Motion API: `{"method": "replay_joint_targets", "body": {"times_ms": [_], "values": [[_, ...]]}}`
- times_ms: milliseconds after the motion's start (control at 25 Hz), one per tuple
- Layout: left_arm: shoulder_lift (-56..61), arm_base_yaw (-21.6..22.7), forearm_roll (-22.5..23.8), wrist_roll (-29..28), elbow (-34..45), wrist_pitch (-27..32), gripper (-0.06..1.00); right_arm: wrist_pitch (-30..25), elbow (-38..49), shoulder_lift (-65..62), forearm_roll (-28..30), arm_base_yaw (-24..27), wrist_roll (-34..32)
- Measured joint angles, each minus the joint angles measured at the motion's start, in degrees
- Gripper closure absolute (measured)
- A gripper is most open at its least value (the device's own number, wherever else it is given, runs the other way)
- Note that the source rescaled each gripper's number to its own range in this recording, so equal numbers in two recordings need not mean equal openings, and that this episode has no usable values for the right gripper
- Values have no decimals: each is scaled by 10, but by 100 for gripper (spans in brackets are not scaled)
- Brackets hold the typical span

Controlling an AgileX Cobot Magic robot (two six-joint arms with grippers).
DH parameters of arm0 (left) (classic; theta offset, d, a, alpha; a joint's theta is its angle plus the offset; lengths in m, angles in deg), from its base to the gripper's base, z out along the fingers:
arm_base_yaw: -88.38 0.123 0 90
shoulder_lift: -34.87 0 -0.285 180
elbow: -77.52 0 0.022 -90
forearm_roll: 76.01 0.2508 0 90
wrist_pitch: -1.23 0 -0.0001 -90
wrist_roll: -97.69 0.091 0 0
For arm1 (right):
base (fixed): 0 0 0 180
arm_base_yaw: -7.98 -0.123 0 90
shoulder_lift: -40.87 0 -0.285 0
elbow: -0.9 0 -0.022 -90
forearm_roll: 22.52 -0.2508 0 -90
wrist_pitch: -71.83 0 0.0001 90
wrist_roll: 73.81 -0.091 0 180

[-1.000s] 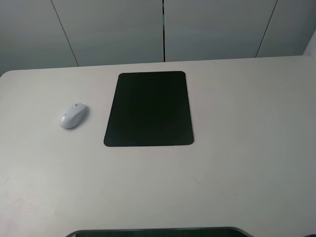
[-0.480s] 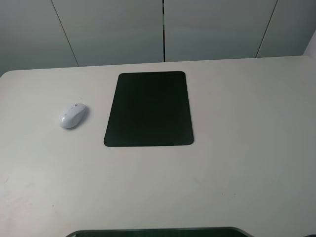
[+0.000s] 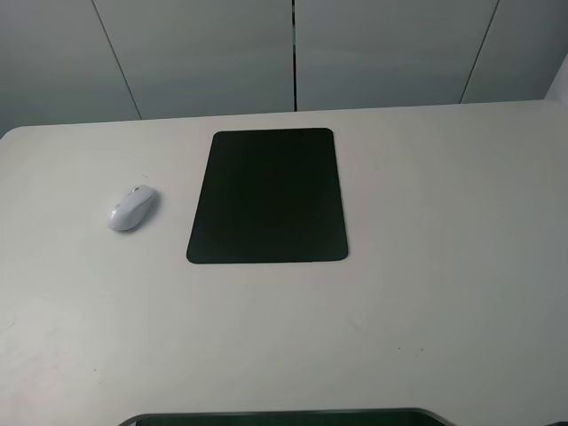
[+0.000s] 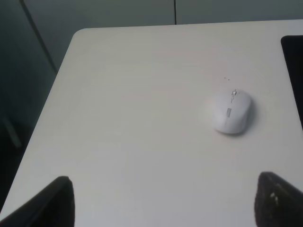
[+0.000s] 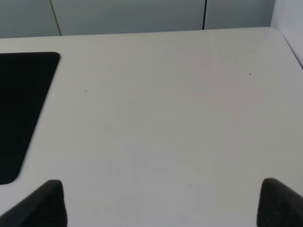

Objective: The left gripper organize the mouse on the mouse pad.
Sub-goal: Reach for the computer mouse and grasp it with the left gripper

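Observation:
A small white-grey mouse (image 3: 131, 208) lies on the pale table, to the left of the black mouse pad (image 3: 269, 196) and apart from it. The left wrist view shows the mouse (image 4: 231, 111) ahead of my left gripper (image 4: 163, 203), with a strip of the pad (image 4: 293, 71) at the frame's edge. The dark fingertips (image 4: 52, 201) stand far apart, open, with nothing between them. My right gripper (image 5: 163, 203) is open too, over bare table beside the pad (image 5: 23, 104). Neither gripper shows in the exterior high view.
The table (image 3: 426, 293) is pale and flat, with its rounded far-left corner (image 4: 83, 33) near the mouse. A grey panelled wall (image 3: 293, 53) stands behind it. A dark rim (image 3: 284, 415) lines the near edge.

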Motion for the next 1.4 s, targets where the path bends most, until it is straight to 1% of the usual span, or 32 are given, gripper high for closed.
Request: {"method": "replay_joint_targets", "body": {"times_ms": [120, 320, 520, 680, 880, 1160, 1320, 1400], "values": [[-56, 0, -12, -1, -31, 14, 1, 0, 0, 0, 0, 0, 0], [-201, 0, -51, -2, -100, 36, 1, 0, 0, 0, 0, 0, 0], [-348, 0, -89, 26, -156, 46, 1, 0, 0, 0, 0, 0, 0], [-456, 0, -104, 37, -185, 43, 1, 0, 0, 0, 0, 0, 0], [-570, 0, -111, 54, -207, 22, 1, 0, 0, 0, 0, 0, 0], [-666, 0, -113, 87, -210, -29, 1, 0, 0, 0, 0, 0, 0], [-697, -10, -113, 141, -210, -58, 1, 0, 0, 0, 0, 0, 0], [-706, -21, -124, 166, -210, -70, 1, 0, 0, 0, 0, 0, 0]]}}
